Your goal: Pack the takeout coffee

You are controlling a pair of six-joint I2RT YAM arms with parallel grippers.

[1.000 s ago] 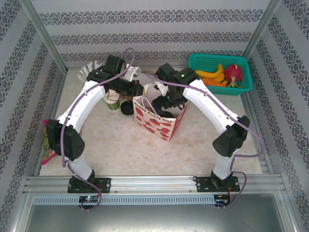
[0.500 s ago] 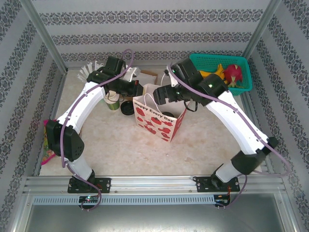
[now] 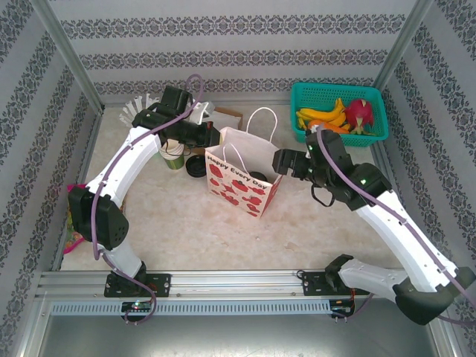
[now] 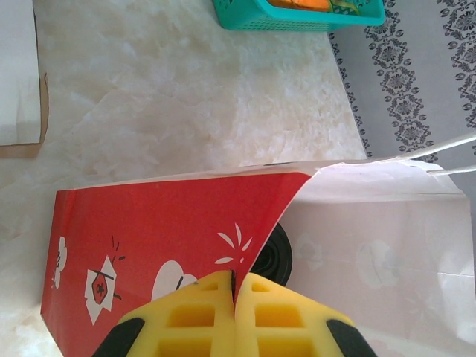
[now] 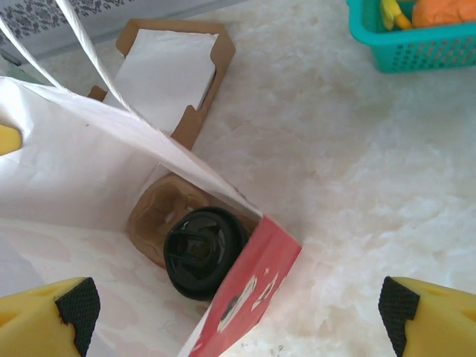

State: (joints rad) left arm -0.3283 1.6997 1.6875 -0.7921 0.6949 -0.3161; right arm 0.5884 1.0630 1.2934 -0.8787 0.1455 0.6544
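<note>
**Coffee Found Inside Bag; Left Pincer Clamped on Rim, Right Pincer Wide**

The paper bag (image 3: 242,175) stood upright mid-table, between the two arms. From overhead, the takeout coffee (image 3: 258,177) appeared merely as a dark spot inside the bag's open mouth. The right wrist view resolved it: the cup's round black lid (image 5: 204,251) sat at the bag's bottom, in a brown cardboard holder (image 5: 152,216). The left wrist view caught only an edge of that lid (image 4: 277,256) past the bag's red side panel.

The left gripper (image 3: 212,139) was at the bag's far left corner. Its own camera showed the yellow fingers (image 4: 193,320) pressed together on the bag's rim.

The right gripper (image 3: 286,160) hung just right of the bag, jaws spread wide and holding nothing. Its camera looked down into the bag.

The teal basket (image 3: 335,87) of fruit stood far right.
</note>
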